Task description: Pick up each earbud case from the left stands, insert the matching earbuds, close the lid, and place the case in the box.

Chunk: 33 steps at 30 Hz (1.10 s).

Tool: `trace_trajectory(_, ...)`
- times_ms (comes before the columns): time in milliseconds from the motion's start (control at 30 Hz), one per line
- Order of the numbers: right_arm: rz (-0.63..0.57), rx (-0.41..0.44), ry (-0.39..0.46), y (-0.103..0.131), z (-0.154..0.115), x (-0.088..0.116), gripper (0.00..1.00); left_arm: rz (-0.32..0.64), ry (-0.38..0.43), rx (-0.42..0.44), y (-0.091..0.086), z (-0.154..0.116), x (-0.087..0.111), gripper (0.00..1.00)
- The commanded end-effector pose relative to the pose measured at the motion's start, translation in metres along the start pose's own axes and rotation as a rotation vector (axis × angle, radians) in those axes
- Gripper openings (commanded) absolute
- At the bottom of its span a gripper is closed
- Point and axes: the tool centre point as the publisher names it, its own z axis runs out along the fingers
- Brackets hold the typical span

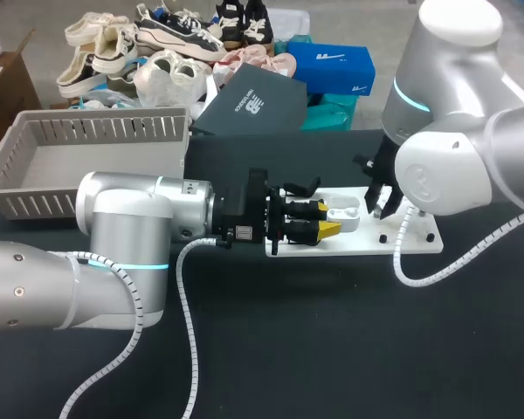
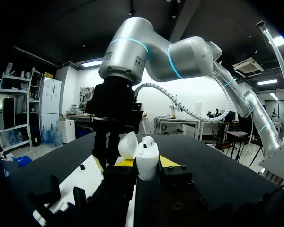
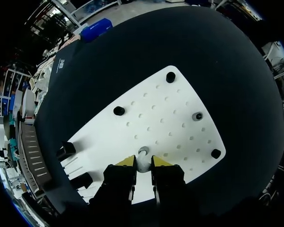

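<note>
**Second earbud in hand, case held open to take it**

The left gripper is clenched on the earbud case, holding it over the left part of the white board. The lid is tipped open. One seated earbud shows in the case, so it looks half loaded.

The right gripper hangs just right of the case, over the board. Its fingers are pinched on a small white piece that I take for the loose earbud.

Step in hand, as I judge it: inserting the second bud. The next move calls for carrying the bud left to the case, lining its stem up with the free slot and pressing it down. Lid shut and drop-off come after.

The grey box sits far left on the table, well apart from the case.

Black pegs dot the board, and black stands sit at its left end.

Possible snags: the raised lid stands on the case's far side and could catch the right gripper's fingers. The two grippers are close together, so there is little room to work.
</note>
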Motion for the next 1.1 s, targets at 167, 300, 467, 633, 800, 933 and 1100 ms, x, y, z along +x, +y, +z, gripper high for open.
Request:
trace_trajectory(167,0.003,0.004,0.008,-0.003,-0.005,0.001,0.00,0.000,-0.001,0.004,0.002,0.000,0.001,0.00)
trace_trajectory(300,0.006,-0.001,0.007,-0.006,-0.010,0.002,0.00,0.000,-0.001,0.004,0.002,0.000,0.001,0.00)
trace_trajectory(467,0.010,-0.016,0.010,-0.009,-0.017,0.003,0.00,0.000,-0.001,0.004,0.002,0.000,0.001,0.00)
trace_trajectory(633,0.016,-0.041,0.005,-0.017,-0.032,0.006,0.00,0.000,-0.001,0.004,0.002,0.000,0.001,0.00)
trace_trajectory(800,0.022,-0.077,-0.036,-0.028,-0.060,0.009,0.00,0.000,-0.001,0.004,0.002,0.000,0.001,0.00)
trace_trajectory(933,0.006,-0.112,-0.069,-0.034,-0.087,0.015,0.00,0.000,-0.001,0.004,0.002,0.000,0.001,0.00)
trace_trajectory(1100,-0.047,-0.148,-0.099,-0.039,-0.125,0.032,0.00,0.000,-0.001,0.004,0.002,0.000,0.001,0.00)
